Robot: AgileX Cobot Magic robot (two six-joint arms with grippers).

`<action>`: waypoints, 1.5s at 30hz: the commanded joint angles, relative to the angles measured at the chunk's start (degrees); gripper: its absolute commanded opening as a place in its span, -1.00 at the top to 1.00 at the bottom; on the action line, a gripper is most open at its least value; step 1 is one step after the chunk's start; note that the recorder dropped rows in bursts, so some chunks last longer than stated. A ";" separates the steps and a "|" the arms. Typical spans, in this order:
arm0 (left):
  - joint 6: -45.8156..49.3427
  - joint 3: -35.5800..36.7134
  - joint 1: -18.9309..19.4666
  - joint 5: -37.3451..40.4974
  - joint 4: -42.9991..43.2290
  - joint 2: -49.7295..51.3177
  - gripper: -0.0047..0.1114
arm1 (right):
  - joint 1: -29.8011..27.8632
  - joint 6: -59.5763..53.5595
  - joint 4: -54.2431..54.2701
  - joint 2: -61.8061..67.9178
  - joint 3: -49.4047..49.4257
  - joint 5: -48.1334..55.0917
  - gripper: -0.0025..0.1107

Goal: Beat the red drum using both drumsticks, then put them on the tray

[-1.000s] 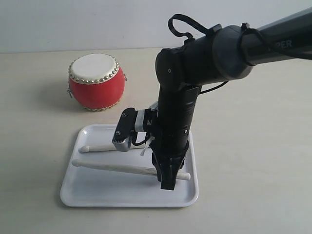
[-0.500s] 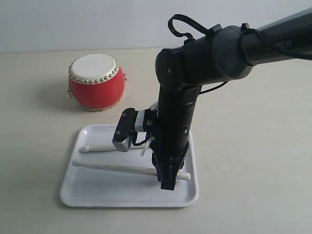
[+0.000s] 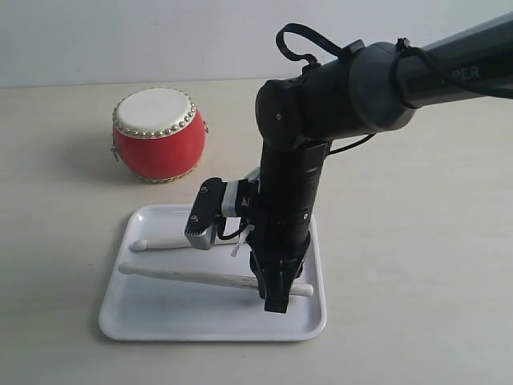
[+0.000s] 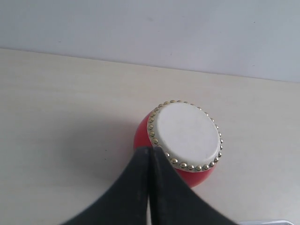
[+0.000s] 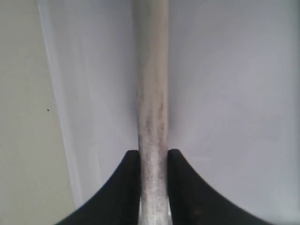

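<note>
Drumstick (image 5: 152, 117), speckled wood, on smooth tray (image 5: 225, 93)

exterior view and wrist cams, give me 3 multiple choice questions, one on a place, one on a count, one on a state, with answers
1. Where does the red drum stand relative to the tray?
A) inside it
B) on the table, apart from the tray, beyond its far rim
C) tipped against its rim

2. How many drumsticks lie on the tray?
A) none
B) one
C) two

3. What is the right gripper doing?
A) open, above the drum
B) shut on the near drumstick
C) holding both sticks

Answers:
1 B, bare table shows between drum and tray.
2 C, both sticks lie within the rim in the exterior view.
3 B, the right wrist view shows it clamped on either side of the stick.
</note>
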 commanded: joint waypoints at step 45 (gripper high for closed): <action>3.84 0.17 0.11 -0.08 -0.25 -0.45 0.91 | -2.85 4.60 -2.21 -25.65 -3.32 -9.91 0.96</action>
